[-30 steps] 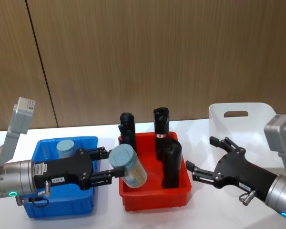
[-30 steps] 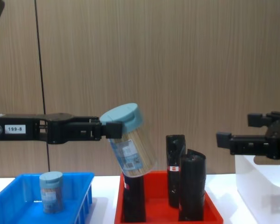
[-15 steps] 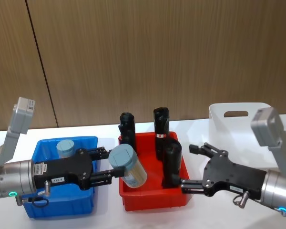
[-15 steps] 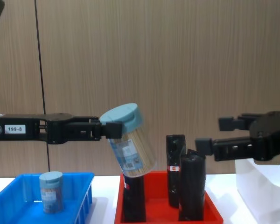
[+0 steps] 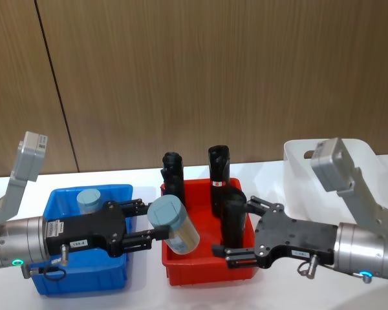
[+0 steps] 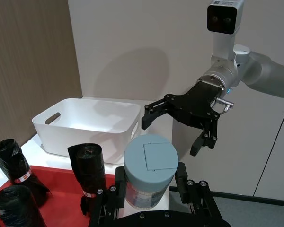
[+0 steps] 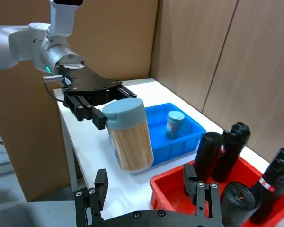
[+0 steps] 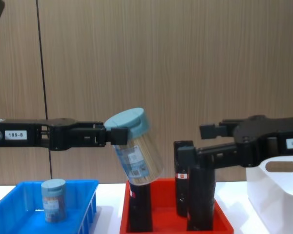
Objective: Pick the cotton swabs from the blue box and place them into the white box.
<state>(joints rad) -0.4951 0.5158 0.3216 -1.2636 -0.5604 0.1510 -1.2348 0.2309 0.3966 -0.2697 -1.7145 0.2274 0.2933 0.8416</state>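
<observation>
Left gripper clamps 1 tilted cotton swab jar over the red tray; right gripper, spread wide at 3 o'clock, should grip its body squarely before release.

Black packs, seemingly four, stand in a red tray.

Left box, middle tray, right box in a row. A standing jar sits in the left box — the held jar hangs in the left gripper over the middle tray's left edge, right gripper opposite, over the packs.
</observation>
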